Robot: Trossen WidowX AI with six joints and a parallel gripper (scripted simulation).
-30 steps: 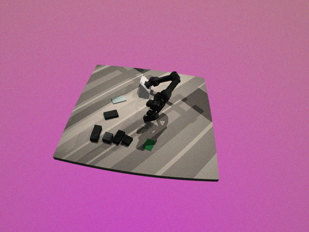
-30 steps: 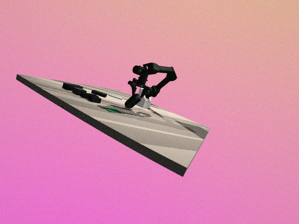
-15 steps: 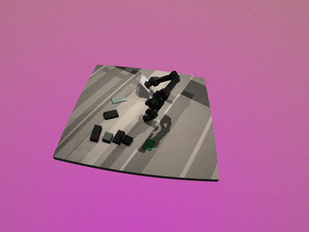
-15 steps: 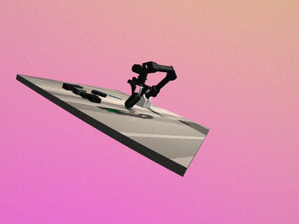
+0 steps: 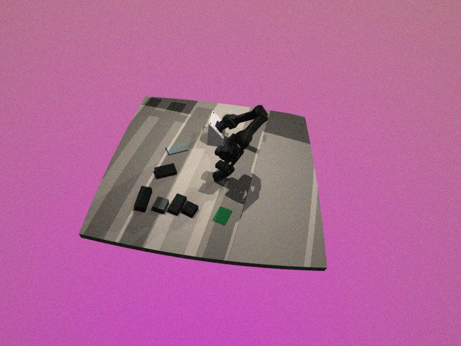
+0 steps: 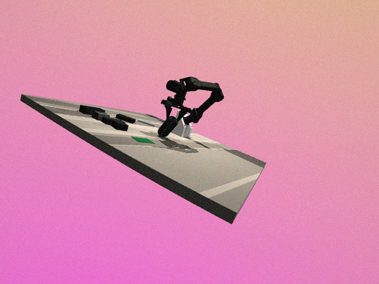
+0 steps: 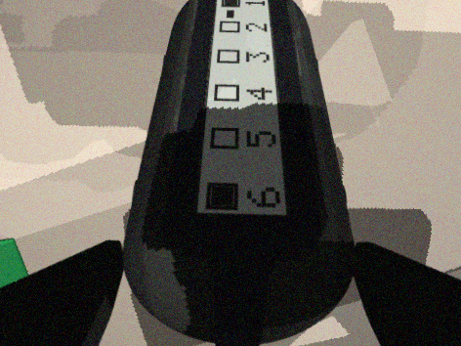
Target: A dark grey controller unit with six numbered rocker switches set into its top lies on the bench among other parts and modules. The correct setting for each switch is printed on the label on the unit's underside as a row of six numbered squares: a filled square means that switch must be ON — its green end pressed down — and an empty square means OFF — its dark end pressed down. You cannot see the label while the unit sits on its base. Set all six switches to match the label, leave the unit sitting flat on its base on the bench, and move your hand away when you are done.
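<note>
The dark controller unit (image 5: 222, 174) (image 6: 167, 127) (image 7: 171, 205) is held steeply tilted, its lower end at or just above the bench. My gripper (image 6: 174, 118) (image 7: 238, 256) is shut on it, one finger against each long side near one end. The underside faces the wrist camera. Its pale label (image 7: 244, 168) shows squares 1 and 6 filled and squares 2, 3, 4 and 5 empty; square 1 is cut by the top edge of the view. A small black mark lies between 1 and 2. Faint green shows on the switch side in the exterior view; the switch settings cannot be read.
A flat green plate (image 5: 222, 216) (image 6: 143, 140) (image 7: 11, 261) lies near the unit. Several dark blocks and a pale glassy plate (image 5: 177, 148) (image 6: 146, 122) lie to the left in the top view. A white bracket (image 5: 213, 118) stands by the arm's base.
</note>
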